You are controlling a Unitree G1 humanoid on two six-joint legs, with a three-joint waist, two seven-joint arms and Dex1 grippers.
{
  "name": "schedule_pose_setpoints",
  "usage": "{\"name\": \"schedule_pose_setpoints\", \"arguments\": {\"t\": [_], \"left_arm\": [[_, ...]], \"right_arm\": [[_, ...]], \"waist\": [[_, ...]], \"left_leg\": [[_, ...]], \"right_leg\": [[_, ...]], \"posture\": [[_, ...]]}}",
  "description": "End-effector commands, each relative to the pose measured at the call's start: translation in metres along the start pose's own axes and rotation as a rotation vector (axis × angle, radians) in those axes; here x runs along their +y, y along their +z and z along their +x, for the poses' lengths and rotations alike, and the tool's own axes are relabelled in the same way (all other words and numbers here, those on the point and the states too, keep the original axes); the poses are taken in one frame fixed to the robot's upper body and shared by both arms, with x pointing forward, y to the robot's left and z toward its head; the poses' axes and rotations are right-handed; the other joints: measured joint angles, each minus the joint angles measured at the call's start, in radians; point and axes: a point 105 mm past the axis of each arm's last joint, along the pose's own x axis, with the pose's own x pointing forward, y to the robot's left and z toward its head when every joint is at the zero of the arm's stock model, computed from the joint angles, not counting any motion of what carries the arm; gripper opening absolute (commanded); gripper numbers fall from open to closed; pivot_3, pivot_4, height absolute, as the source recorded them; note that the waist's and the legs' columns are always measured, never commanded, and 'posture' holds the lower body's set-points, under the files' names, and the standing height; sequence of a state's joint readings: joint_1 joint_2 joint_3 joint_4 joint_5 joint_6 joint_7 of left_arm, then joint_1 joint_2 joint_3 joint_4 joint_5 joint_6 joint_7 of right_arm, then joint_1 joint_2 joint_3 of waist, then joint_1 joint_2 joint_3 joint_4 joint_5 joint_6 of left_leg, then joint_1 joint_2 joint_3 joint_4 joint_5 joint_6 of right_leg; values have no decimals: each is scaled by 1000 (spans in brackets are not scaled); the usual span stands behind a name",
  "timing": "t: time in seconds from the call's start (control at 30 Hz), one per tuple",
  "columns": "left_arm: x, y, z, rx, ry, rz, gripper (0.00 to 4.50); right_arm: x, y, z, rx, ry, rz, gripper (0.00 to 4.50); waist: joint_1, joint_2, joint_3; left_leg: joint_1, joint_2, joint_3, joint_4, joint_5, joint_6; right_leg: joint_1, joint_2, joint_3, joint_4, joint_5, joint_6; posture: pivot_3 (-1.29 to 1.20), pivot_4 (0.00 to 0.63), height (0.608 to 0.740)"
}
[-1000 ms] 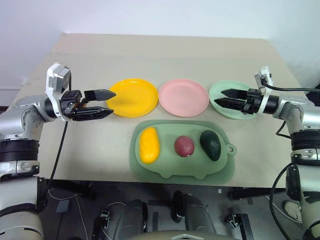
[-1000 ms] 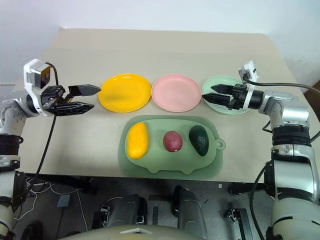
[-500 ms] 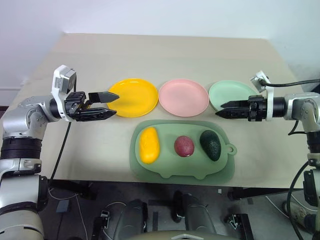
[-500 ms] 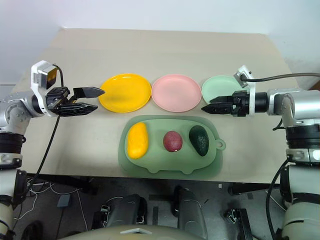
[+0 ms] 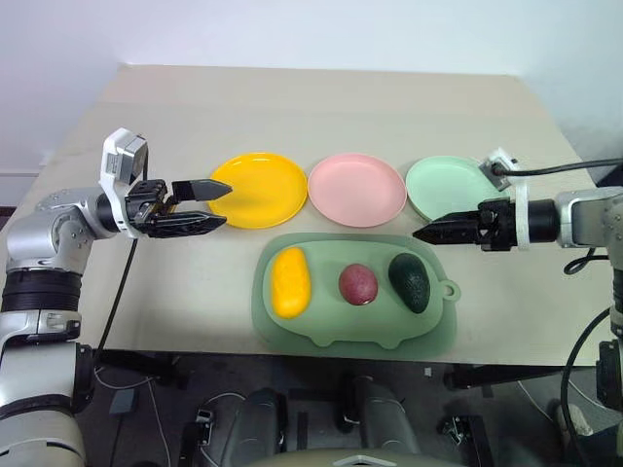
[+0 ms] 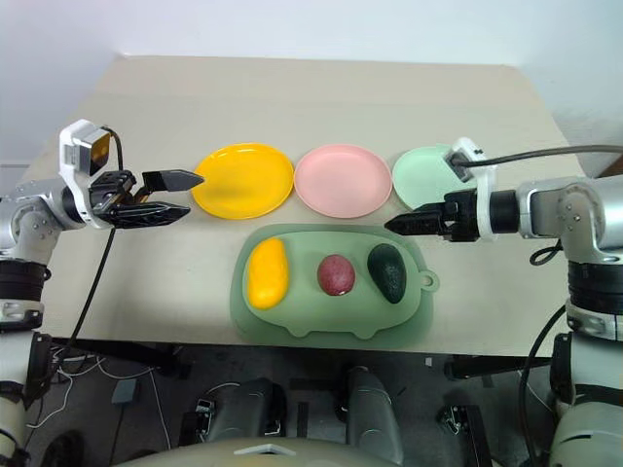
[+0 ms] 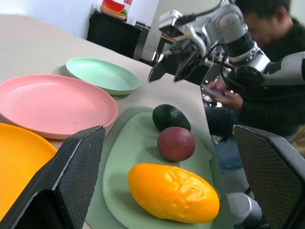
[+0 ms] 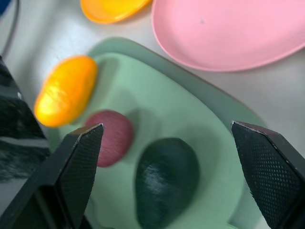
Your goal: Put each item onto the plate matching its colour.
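Note:
A yellow mango-like fruit [image 5: 290,281], a round dark red-purple fruit [image 5: 357,283] and a dark green avocado [image 5: 410,281] lie in a row on the green pig-shaped board [image 5: 321,326]. Behind the board stand the yellow plate [image 5: 263,190], the pink plate [image 5: 356,189] and the light green plate [image 5: 446,185], all bare. My left gripper [image 5: 226,202] hovers open and holds nothing at the yellow plate's left edge. My right gripper [image 5: 419,233] is open and holds nothing, tilted down just behind the avocado [image 8: 167,179], between the board and the green plate.
The beige table [image 5: 321,107] stretches bare behind the plates. A person in dark clothes [image 7: 267,33] sits past the table's right side. Cables trail from both wrists.
My right gripper has drawn back off the light green plate toward the board's back right edge and tipped downward. The left gripper has hardly moved.

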State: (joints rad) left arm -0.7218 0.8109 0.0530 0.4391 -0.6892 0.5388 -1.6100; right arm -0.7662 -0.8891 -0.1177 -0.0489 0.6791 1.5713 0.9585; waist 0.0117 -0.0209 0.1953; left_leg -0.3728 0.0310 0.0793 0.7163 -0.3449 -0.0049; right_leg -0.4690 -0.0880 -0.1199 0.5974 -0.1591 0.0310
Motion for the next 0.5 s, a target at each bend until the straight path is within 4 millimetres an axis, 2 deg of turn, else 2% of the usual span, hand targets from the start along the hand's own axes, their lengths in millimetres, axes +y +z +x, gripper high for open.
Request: {"name": "schedule_pose_setpoints", "arguments": {"t": [0.03, 0.23, 0.5], "left_arm": [[-3, 6, 1, -15, -18, 20, 4486], [-2, 7, 1, -13, -19, 15, 4486], [-1, 8, 1, -9, -20, 11, 4486]], "right_arm": [[7, -13, 6, 70, -10, -7, 4500], [4, -20, 9, 78, -82, -13, 4500], [0, -14, 7, 61, -173, 16, 4500]], "waist": [[2, 0, 0], [0, 0, 0], [1, 0, 0]], "left_leg": [[0, 0, 0, 0, 0, 0], [0, 0, 0, 0, 0, 0], [0, 0, 0, 0, 0, 1]], "right_leg": [[0, 0, 0, 0, 0, 0], [0, 0, 0, 0, 0, 0], [0, 0, 0, 0, 0, 0]], "posture": [[0, 150, 740], [0, 150, 740], [0, 150, 740]]}}
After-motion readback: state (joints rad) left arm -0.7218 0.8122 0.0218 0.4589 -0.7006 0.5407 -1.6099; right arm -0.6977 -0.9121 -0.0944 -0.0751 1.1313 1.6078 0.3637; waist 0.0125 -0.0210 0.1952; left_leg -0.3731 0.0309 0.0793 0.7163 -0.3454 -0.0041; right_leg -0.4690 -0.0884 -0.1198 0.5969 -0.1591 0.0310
